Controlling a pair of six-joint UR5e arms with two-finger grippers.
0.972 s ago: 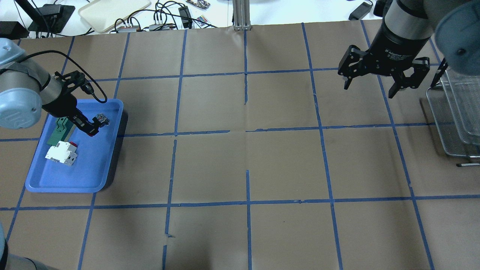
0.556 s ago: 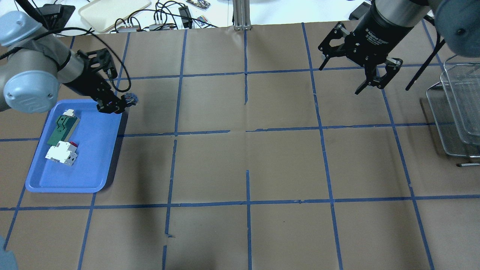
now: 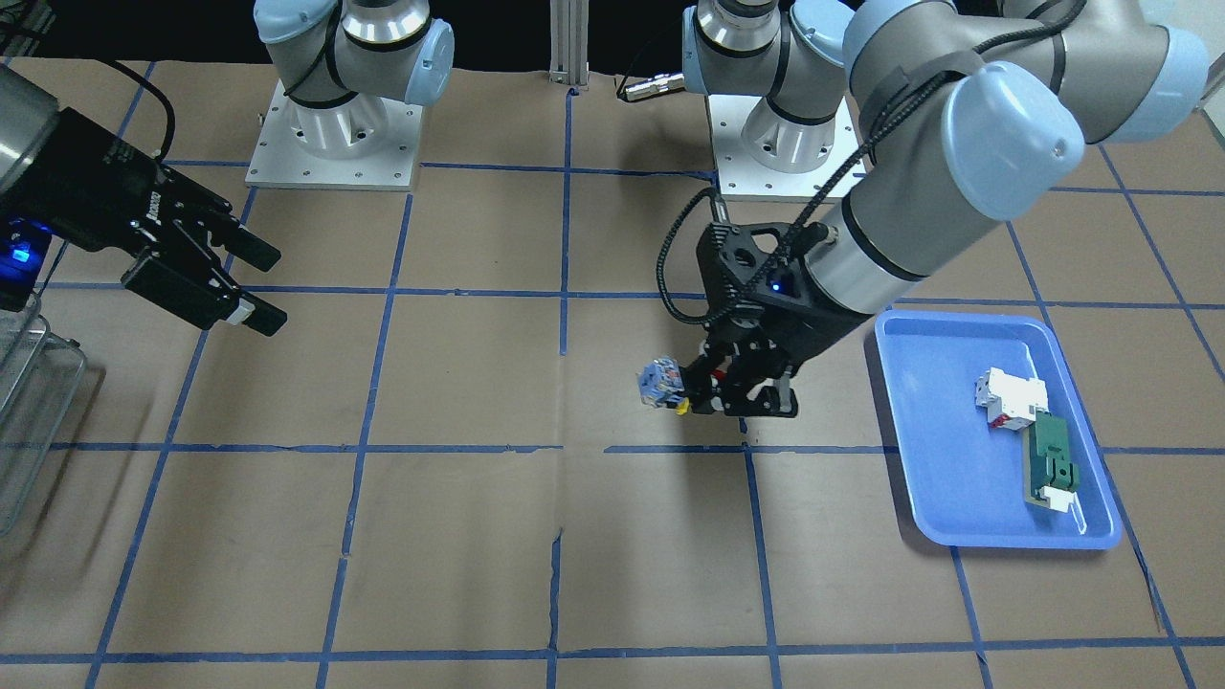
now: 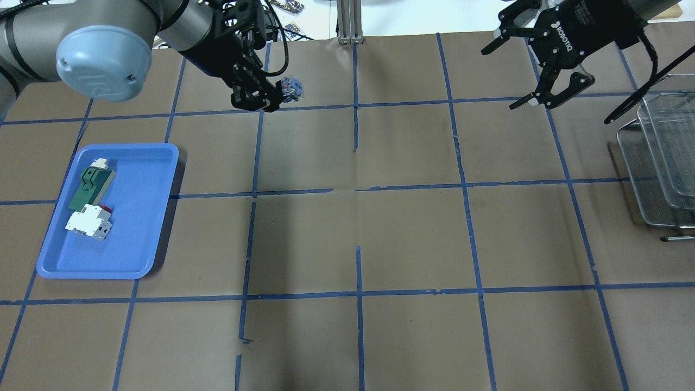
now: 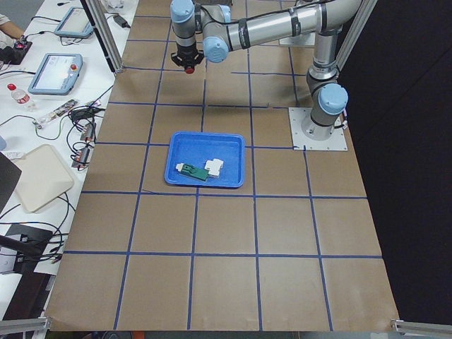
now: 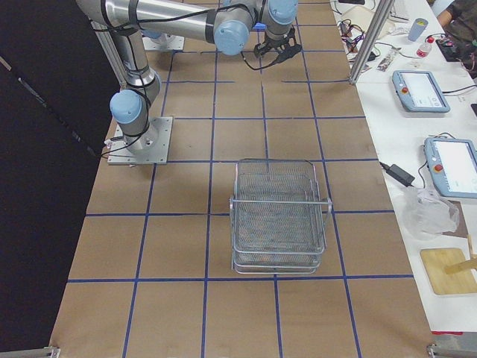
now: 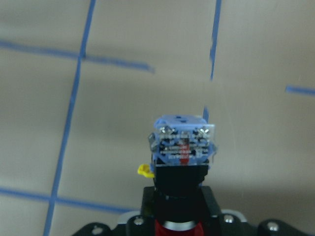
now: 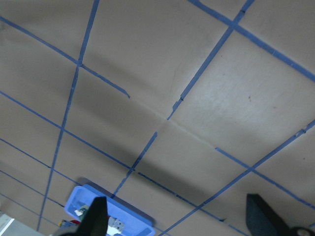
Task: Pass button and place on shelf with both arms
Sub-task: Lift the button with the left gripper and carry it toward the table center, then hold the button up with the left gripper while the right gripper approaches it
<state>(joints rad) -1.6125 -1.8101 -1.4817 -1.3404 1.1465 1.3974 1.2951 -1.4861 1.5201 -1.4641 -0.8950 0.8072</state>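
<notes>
Mid-pass: holds the button aloft, pinched in the left gripper, with the right gripper spread wide, well apart; next needs closing that gap.

We get bright, even overhead light on the counter; the blue tray throws a soft shadow toward 3 o'clock. The left wrist view holds the button fairly sharp over blurred tape lines. At 5 and 7 o'clock, the fingers of the right gripper smear dark, defocused.
</notes>
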